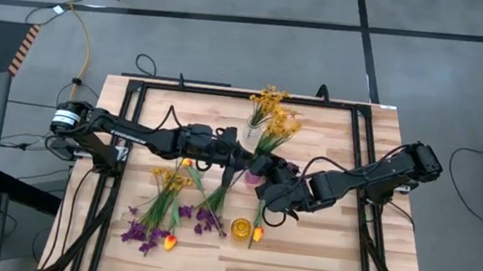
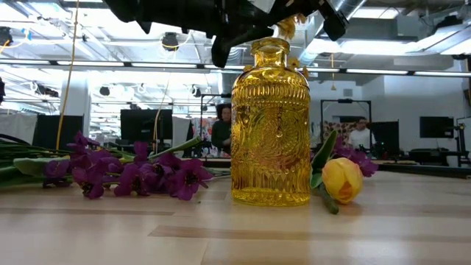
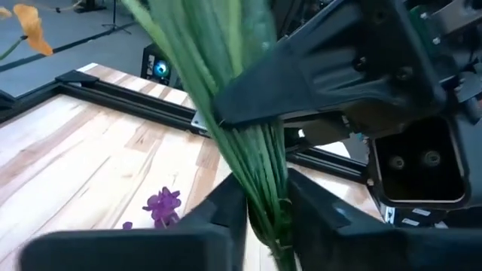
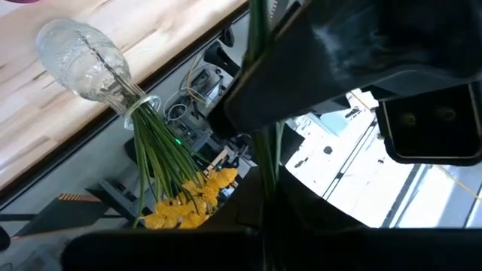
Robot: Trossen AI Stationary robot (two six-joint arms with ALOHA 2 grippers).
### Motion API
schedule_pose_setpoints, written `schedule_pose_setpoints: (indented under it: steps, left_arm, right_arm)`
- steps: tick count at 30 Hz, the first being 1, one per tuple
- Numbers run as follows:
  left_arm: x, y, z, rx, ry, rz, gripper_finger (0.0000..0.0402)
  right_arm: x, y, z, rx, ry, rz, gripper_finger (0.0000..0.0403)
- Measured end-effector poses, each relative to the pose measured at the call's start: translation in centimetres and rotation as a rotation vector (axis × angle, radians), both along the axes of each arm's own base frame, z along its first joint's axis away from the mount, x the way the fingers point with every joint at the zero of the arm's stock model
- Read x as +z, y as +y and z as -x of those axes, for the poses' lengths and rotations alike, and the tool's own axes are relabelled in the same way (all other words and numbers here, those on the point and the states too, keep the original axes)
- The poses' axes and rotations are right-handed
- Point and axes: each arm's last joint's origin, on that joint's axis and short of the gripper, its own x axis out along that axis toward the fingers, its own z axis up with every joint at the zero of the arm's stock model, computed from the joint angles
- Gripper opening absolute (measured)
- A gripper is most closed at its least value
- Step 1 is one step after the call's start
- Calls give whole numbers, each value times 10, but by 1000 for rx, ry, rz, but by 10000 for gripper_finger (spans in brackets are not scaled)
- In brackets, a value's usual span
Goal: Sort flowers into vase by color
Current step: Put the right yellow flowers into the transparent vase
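Note:
A bunch of yellow-orange flowers (image 1: 281,125) on long green stems is held above the table's middle, blooms toward the far edge. My left gripper (image 1: 244,158) and my right gripper (image 1: 264,171) are both shut on its stems. A clear vase (image 1: 253,134) with yellow flowers (image 4: 188,205) stands just beyond them. The yellow glass vase (image 2: 271,121) stands upright near the front, a tulip (image 2: 342,180) lying beside it. Yellow clustered flowers (image 1: 168,182) and purple flowers (image 2: 132,177) lie on the table at the left. My left gripper pinches the bundle of green stems (image 3: 265,218) between its two fingers, near the stems' cut end, and comes in about level from the table's left. The stems cross the fingers and rise away from them, clear of the table. My right gripper pinches the same stems (image 4: 263,162) between its two fingers, a little farther up the bundle (image 3: 248,113), coming from the table's right. The fingers lie across the stems, and the bunch is clear of the table.
A black frame (image 1: 228,91) runs round the table top. Another tulip (image 1: 170,241) lies by the purple flowers near the front left. A small purple thing (image 1: 255,179) sits under the grippers. Bare wood shows at the front right (image 1: 337,256).

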Motion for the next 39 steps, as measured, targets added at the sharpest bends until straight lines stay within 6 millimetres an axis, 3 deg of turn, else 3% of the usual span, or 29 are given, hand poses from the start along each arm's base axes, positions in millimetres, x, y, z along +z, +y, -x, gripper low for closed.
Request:
schedule_pose_setpoints:
  steps: [4, 10, 23, 34, 39]
  left_arm:
    - [0, 0, 0, 3, 2, -4, 19]
    - [0, 0, 0, 15, 2, -18, 29]
    - [1, 7, 0, 79, -5, -29, 28]
    - [1, 23, 2, 194, 3, -118, 35]
    - [2, 27, 2, 230, 4, -175, 35]
  right_arm:
    - [0, 0, 0, 1, -2, -1, 58]
    - [1, 0, 0, -21, -88, -74, 84]
    - [1, 4, 1, -107, -362, -303, 221]
    - [2, 22, 9, -178, -647, -495, 221]
    - [2, 33, 14, -165, -692, -546, 219]
